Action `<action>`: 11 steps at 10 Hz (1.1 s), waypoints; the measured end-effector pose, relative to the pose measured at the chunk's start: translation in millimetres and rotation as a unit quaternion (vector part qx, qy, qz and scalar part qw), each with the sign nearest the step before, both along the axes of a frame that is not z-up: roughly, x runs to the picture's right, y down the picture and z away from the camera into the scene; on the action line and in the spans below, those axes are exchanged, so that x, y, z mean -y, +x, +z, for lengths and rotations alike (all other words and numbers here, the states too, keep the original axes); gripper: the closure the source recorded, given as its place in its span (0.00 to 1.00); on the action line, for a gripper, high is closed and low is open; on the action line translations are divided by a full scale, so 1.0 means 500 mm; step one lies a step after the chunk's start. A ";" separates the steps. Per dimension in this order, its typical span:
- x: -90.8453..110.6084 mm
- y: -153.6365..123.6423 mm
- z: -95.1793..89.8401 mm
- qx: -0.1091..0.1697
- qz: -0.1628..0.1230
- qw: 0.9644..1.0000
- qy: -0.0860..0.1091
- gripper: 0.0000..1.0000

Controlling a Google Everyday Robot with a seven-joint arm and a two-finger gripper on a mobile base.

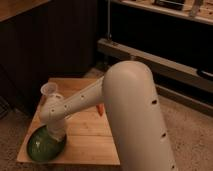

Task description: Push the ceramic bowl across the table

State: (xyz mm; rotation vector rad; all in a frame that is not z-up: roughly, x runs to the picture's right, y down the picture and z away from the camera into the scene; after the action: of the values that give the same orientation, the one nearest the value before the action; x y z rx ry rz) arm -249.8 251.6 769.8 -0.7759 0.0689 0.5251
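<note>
**Operator:** Report the position of the ceramic bowl.

**Technician:** It sits at the near left corner of the table, its rim close to the table's front and left edges. The gripper is lowered onto the bowl's right side, at or just inside the rim. How the jaws stand cannot be told; the wrist housing hides them.

**Operator:** Handling characteristics?

**Technician:** Judged rigid, fairly heavy, glazed and slippery, and breakable if it drops. The rim is the part to grip. Hold it there, and push toward the table's centre, away from the edges.

**Operator:** Obstructions?

**Technician:** A translucent plastic cup stands behind the arm near the far left edge. A small orange object lies mid-table.
</note>
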 end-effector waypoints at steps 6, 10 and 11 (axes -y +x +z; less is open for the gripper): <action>0.007 0.009 0.008 -0.004 -0.001 1.000 0.001 0.91; 0.011 0.016 0.013 -0.007 -0.001 1.000 0.002 0.91; 0.012 0.017 0.015 -0.008 -0.002 1.000 0.002 0.91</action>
State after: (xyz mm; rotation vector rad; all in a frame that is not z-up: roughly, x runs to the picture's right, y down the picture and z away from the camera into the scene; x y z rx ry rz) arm -241.2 245.6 777.3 -0.7681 0.0837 0.5281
